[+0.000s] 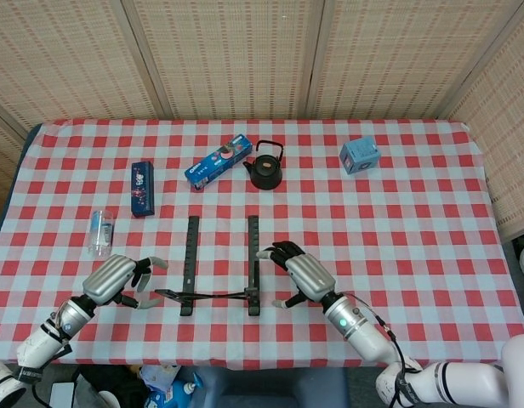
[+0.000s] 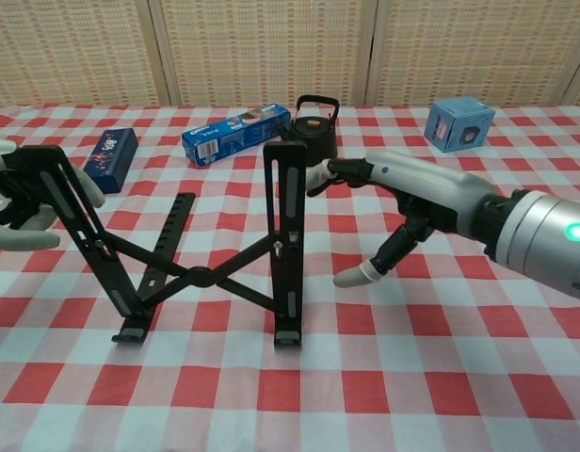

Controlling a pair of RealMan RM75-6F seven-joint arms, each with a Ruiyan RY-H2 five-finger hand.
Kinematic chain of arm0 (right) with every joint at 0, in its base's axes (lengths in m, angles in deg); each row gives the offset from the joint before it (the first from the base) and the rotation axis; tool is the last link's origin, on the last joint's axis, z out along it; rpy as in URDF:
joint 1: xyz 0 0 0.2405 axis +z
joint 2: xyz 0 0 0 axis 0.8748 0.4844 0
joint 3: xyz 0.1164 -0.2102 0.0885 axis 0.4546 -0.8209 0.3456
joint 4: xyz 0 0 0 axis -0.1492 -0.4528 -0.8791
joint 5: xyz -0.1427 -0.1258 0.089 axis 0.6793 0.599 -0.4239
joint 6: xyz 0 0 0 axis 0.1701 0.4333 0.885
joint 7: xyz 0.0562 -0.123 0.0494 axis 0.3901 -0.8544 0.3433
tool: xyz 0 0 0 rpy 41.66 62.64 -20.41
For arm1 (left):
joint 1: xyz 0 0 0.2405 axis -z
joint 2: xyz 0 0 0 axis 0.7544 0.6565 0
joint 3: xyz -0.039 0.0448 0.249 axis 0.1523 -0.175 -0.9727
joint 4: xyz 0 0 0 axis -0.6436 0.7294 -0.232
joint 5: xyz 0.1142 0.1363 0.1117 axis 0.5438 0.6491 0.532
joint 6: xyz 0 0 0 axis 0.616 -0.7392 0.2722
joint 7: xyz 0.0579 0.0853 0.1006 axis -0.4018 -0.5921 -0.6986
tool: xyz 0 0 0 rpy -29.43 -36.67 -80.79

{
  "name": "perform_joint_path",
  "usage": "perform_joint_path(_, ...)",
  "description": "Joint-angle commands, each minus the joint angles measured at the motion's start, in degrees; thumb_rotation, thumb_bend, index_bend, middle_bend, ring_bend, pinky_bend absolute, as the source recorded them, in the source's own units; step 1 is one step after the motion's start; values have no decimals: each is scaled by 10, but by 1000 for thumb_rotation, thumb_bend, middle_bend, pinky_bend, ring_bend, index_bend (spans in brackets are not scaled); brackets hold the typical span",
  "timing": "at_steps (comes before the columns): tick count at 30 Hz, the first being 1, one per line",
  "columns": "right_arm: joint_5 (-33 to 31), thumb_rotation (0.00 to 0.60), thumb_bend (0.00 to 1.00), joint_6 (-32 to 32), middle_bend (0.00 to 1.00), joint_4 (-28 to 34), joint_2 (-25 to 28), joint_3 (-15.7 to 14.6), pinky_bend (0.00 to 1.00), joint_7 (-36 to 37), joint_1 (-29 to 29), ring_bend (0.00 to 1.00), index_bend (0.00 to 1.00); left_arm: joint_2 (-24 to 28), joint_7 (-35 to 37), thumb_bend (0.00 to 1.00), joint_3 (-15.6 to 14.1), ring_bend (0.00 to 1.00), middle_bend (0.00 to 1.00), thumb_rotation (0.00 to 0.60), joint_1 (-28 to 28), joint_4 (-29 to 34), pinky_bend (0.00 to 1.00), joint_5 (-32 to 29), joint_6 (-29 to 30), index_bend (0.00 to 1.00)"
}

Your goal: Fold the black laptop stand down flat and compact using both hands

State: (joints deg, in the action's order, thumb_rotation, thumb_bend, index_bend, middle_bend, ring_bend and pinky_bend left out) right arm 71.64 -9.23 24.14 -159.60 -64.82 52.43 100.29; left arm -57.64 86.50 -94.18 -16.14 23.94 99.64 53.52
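The black laptop stand stands unfolded near the table's front edge, its two rails raised and joined by crossed struts. My left hand is open at the top of the left rail, with fingers behind it and the thumb low and to the left. My right hand is open just right of the right rail. One fingertip reaches close to that rail's top and the thumb hangs below. Neither hand grips the stand.
Behind the stand are a black kettle, a blue toothpaste box, a dark blue box, a light blue cube and a lying bottle. The checked tablecloth ends just in front of the stand.
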Motion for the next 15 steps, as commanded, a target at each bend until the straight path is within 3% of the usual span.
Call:
perform_joint_path(1, 0, 600, 51, -4, 158, 2, -3, 2, 54, -2, -1, 67, 199, -9, 27, 160, 4, 730, 789, 267, -2, -1, 822, -7, 4, 307)
perform_joint_path(10, -10, 600, 52, -10, 158, -7, -13, 4, 54, 6, -13, 67, 200, -29, 36, 160, 1, 770, 838, 262, -8, -10, 849, 2, 22, 315)
perform_joint_path(15, -11, 600, 51, -14, 158, -18, -29, 9, 54, 8, -13, 67, 218, -40, 21, 160, -2, 794, 865, 351, -9, -9, 862, 7, 22, 342)
